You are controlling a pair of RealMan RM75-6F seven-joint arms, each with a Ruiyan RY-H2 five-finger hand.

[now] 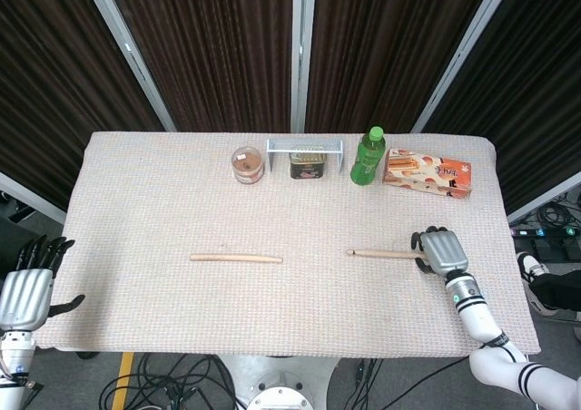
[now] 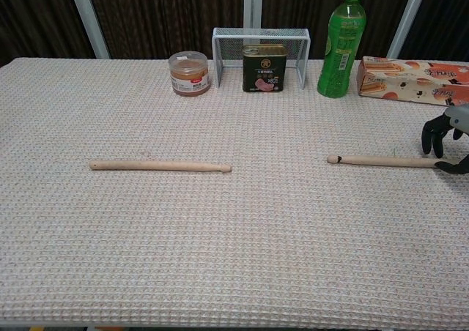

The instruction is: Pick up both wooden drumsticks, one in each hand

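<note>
Two wooden drumsticks lie flat on the woven tablecloth. The left drumstick [image 1: 236, 258] [image 2: 160, 166] lies alone in the middle-left, far from any hand. The right drumstick [image 1: 381, 254] [image 2: 381, 160] points its tip left. Its butt end runs under my right hand [image 1: 442, 251] [image 2: 445, 139]. That hand's dark fingers [image 2: 432, 133] curl above the stick, and the thumb lies at the stick's near side. The stick still rests on the cloth. My left hand [image 1: 25, 290] hangs open off the table's near-left corner, holding nothing.
Along the far edge stand a small round jar [image 1: 247, 165], a tin inside a white wire rack [image 1: 307, 162], a green bottle [image 1: 368, 156] and a snack box [image 1: 428, 174]. The table's right edge [image 1: 508, 247] is close to my right hand.
</note>
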